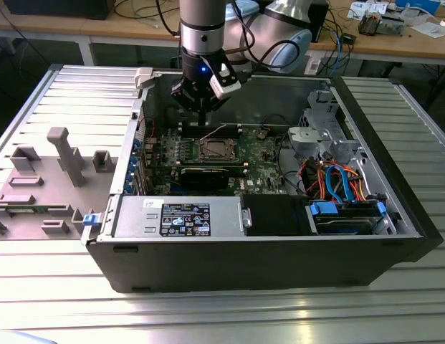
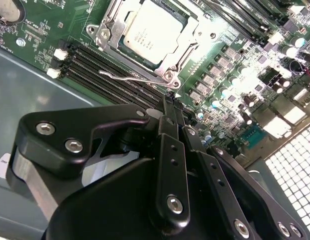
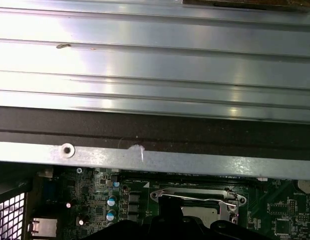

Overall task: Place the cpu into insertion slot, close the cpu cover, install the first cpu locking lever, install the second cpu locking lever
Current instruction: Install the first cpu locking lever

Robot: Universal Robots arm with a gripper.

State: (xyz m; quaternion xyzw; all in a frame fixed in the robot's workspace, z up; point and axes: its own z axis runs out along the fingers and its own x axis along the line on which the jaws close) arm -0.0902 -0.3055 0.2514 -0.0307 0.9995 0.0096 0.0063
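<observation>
Gripper closed on nothing, fingers pressed together, poised over the memory slots just beside the insertion slot; cpu seated there under the cpu cover; locking lever lying between fingertips and socket, long axis along the socket's edge.

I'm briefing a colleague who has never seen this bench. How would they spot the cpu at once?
Find the open computer case on the metal table, then the green motherboard on its floor. The cpu is the flat square chip with a dull silver top, framed by the silvery cpu cover, beside long black memory slots.
</observation>
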